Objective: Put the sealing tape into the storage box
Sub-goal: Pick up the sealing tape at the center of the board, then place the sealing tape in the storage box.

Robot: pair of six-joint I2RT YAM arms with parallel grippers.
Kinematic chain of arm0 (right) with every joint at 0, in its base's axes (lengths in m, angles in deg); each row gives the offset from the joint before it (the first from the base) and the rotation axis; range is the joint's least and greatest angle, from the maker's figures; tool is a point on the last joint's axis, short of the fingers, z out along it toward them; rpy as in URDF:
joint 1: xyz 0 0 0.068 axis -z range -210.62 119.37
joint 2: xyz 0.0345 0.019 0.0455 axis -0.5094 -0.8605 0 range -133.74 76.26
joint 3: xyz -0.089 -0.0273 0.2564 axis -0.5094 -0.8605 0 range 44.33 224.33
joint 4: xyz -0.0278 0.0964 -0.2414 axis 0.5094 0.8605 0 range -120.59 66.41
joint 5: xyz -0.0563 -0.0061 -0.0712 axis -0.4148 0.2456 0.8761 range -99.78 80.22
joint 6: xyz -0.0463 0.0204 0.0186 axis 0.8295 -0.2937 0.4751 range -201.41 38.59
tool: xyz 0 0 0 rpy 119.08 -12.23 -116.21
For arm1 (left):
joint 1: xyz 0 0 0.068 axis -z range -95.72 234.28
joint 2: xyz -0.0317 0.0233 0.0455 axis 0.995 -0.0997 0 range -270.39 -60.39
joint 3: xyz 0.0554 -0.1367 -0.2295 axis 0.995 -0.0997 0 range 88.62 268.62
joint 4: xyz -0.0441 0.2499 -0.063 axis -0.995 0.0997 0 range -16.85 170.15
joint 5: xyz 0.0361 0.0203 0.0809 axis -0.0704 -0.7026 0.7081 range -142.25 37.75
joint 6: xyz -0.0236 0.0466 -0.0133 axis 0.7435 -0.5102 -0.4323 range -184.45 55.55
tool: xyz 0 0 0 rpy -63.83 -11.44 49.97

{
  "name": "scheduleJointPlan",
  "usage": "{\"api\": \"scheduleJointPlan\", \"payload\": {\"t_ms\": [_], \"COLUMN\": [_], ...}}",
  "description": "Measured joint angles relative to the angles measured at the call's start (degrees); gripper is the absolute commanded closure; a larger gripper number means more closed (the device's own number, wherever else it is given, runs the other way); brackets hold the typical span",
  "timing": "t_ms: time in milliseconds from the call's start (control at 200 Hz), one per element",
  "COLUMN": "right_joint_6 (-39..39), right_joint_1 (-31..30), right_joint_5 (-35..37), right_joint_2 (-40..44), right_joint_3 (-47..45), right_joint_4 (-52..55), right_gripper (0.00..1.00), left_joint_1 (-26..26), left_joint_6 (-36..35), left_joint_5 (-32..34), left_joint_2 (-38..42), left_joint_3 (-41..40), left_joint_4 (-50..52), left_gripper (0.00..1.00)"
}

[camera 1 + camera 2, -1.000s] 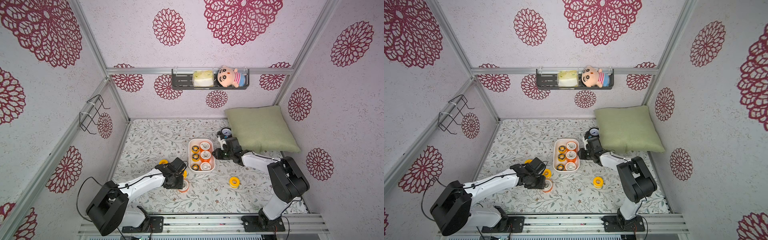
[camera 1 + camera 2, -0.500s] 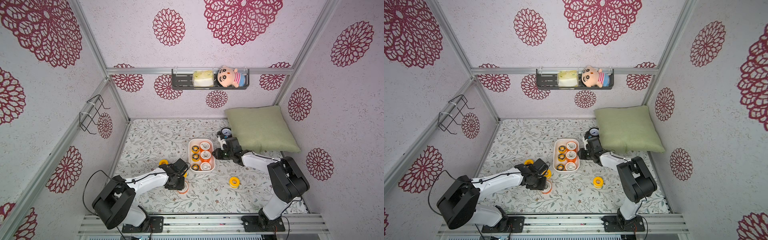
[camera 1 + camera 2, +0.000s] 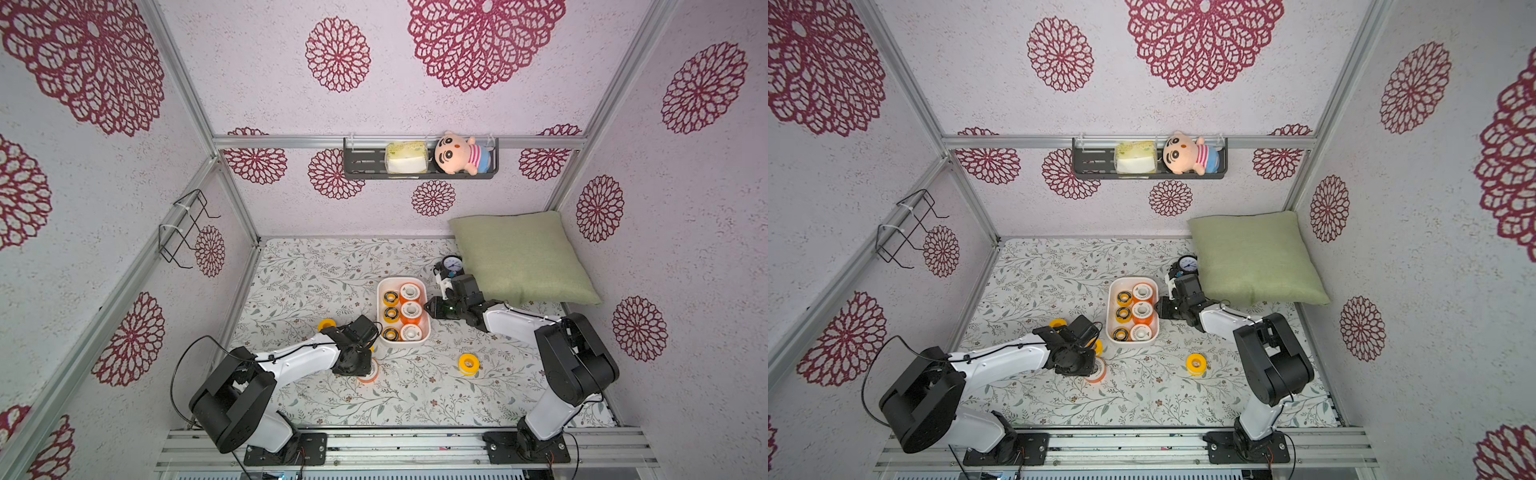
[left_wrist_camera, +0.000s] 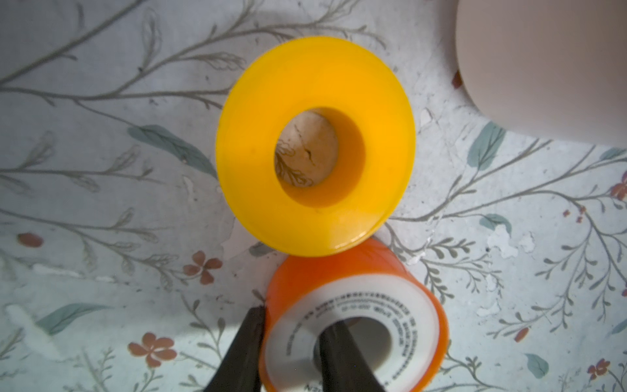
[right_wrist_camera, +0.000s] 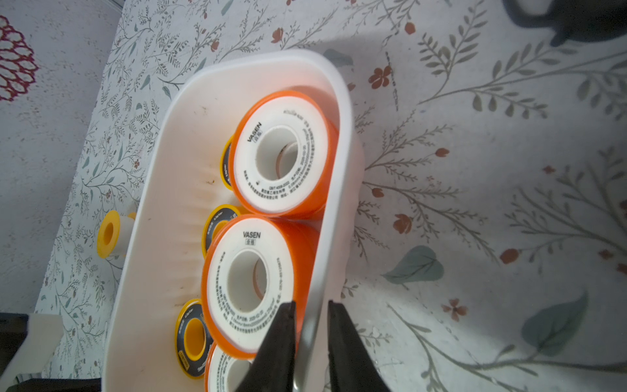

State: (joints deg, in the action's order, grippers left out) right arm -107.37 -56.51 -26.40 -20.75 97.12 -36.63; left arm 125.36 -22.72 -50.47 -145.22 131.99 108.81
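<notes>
The white storage box (image 3: 379,311) (image 3: 1109,311) stands mid-table and holds several sealing tape spools (image 5: 281,152), some white-faced with orange rims, some yellow with black faces. My right gripper (image 5: 310,305) (image 3: 430,311) is shut on the box's right wall. In front of the box's left corner, my left gripper (image 4: 297,315) is shut on an orange-rimmed sealing tape spool (image 4: 373,295) (image 3: 1098,374), with one finger in its hole and one outside. An all-yellow spool (image 4: 315,146) touches it. The box corner (image 4: 543,68) is close behind.
Two more yellow spools lie loose on the table (image 3: 468,364) (image 3: 327,324). A green pillow (image 3: 519,257) and a black alarm clock (image 3: 452,263) sit at the back right. A dark shelf (image 3: 365,164) and a wire rack (image 3: 183,228) hang on the walls.
My left gripper's jaws have closed onto the orange-rimmed spool, and the left arm's base joint has turned a little. The right arm and the box have not moved.
</notes>
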Motion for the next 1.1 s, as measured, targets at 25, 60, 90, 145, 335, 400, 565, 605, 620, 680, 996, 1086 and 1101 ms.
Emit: {"api": "scheduleJointPlan", "payload": {"t_ms": [25, 60, 90, 145, 335, 400, 565, 605, 620, 680, 996, 1086, 1101], "right_joint_6": [0.0, 0.0, 0.0, 0.0, 0.0, 0.0, 0.0, 0.0, 0.0, 0.0, 0.0, 0.0, 0.0], "right_joint_1": [0.0, 0.0, 0.0, 0.0, 0.0, 0.0, 0.0, 0.0, 0.0, 0.0, 0.0, 0.0, 0.0], "right_joint_5": [0.0, 0.0, 0.0, 0.0, 0.0, -0.1, -0.1, 0.0, 0.0, 0.0, -0.1, -0.1, -0.1], "right_joint_2": [0.0, 0.0, 0.0, 0.0, 0.0, 0.0, 0.0, 0.0, 0.0, 0.0, 0.0, 0.0, 0.0], "right_joint_3": [0.0, 0.0, 0.0, 0.0, 0.0, 0.0, 0.0, 0.0, 0.0, 0.0, 0.0, 0.0, 0.0], "right_joint_4": [0.0, 0.0, 0.0, 0.0, 0.0, 0.1, 0.1, 0.1, 0.1, 0.1, 0.2, 0.2, 0.2], "right_gripper": [0.77, 0.77, 0.77, 0.77, 0.77, 0.77, 0.77, 0.77, 0.77, 0.77, 0.77, 0.77, 0.77], "left_joint_1": [0.0, 0.0, 0.0, 0.1, 0.2, 0.2, 0.2, 0.2, 0.2, 0.2, 0.2, 0.2, 0.2], "left_joint_6": [0.1, 0.2, 0.2, 0.3, 0.3, 0.1, -1.4, -1.8, -2.0, -2.7, -6.0, -6.6, -6.8], "left_joint_5": [0.5, 1.1, 1.7, 3.0, 7.3, 8.3, 9.3, 9.3, 9.2, 9.0, 5.4, 4.2, 4.0], "left_joint_2": [0.2, 0.6, 1.1, 2.5, 7.3, 8.0, 6.5, 5.4, 4.9, 2.9, -8.4, -10.9, -11.2], "left_joint_3": [0.1, 0.4, 0.8, 1.9, 6.4, 7.7, 12.8, 14.6, 15.2, 17.5, 25.5, 27.5, 27.8], "left_joint_4": [0.1, 0.3, 0.6, 0.9, 1.6, 1.6, 2.3, 2.4, 2.3, 2.3, 2.4, 2.7, 2.8], "left_gripper": [0.73, 0.73, 0.73, 0.73, 0.72, 0.71, 0.71, 0.71, 0.71, 0.72, 0.72, 0.71, 0.72]}}
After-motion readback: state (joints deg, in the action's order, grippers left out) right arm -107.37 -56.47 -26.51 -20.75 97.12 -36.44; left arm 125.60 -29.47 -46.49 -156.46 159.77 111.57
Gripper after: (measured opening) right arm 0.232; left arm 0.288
